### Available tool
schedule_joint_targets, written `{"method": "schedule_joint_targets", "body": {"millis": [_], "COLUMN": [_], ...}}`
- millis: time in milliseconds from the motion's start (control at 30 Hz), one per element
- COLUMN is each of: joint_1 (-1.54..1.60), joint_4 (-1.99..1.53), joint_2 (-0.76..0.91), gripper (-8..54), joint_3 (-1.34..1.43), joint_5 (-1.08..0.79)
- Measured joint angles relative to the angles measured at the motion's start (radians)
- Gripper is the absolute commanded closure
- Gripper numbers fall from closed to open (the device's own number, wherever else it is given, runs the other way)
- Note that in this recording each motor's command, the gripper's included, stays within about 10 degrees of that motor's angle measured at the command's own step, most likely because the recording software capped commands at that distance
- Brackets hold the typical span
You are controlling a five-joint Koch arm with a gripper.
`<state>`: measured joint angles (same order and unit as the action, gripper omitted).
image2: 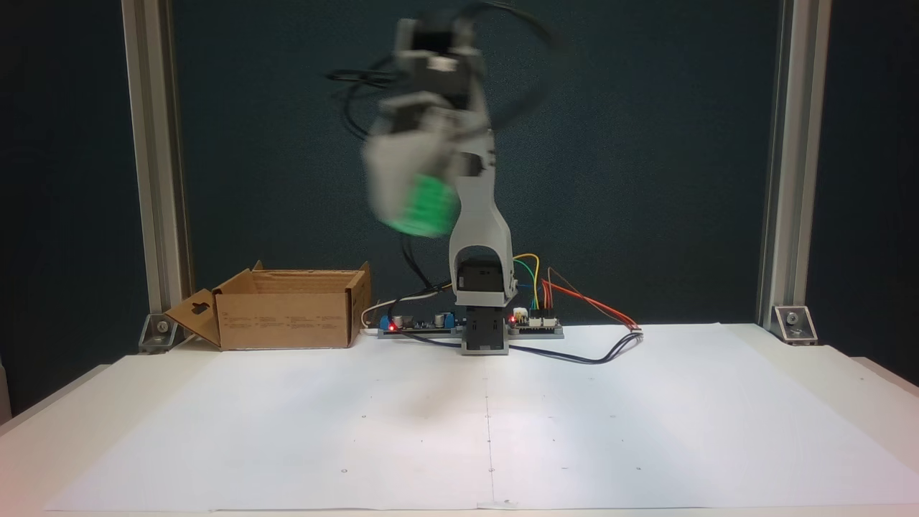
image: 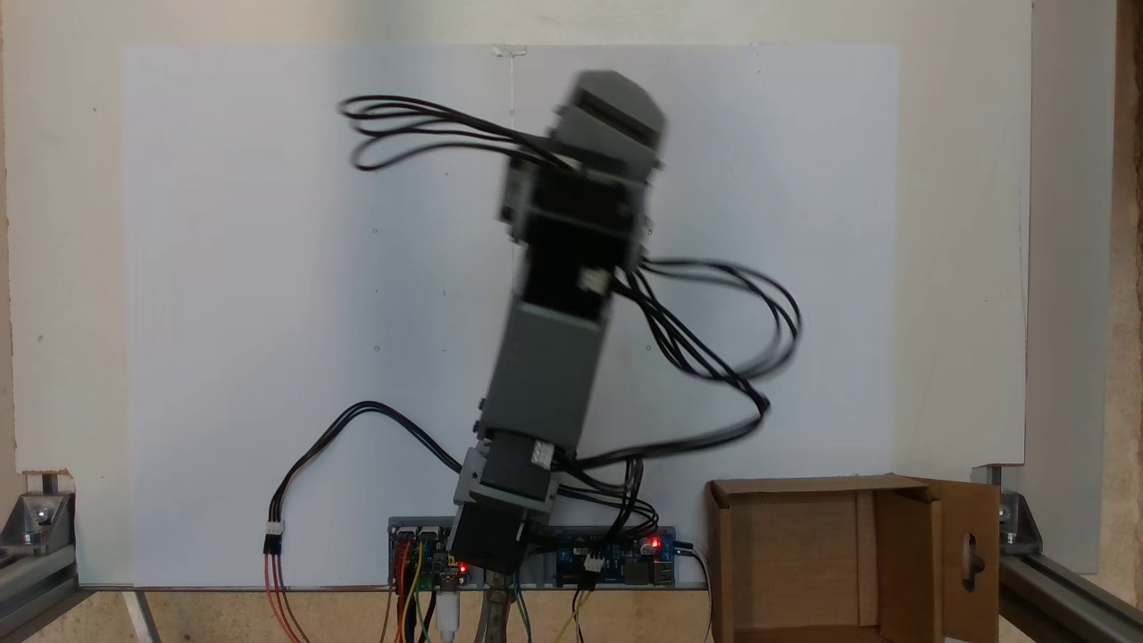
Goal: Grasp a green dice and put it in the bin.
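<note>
The tool [image2: 420,205] is being seen blurred in a fixed view, closed around the green dice [image2: 428,208], high above the worktop [image2: 287,431] and to the right of the bin [image2: 287,319]. The grasp is judged done; carrying and release are being left. From above, the bin's empty inside is being shown [image: 795,563], with the dice hidden beneath the arm.

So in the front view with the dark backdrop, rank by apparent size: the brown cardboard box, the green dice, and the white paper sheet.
1. White paper sheet
2. Brown cardboard box
3. Green dice, blurred in the raised gripper
</note>
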<state>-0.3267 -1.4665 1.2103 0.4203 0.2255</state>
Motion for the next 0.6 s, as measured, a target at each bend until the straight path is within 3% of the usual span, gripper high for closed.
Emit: {"method": "schedule_joint_targets", "body": {"millis": [600], "joint_1": [-1.256], "joint_4": [-0.006], "joint_2": [-0.011], "gripper": [33.6], "joint_3": [0.067], "joint_5": [-0.529]}}
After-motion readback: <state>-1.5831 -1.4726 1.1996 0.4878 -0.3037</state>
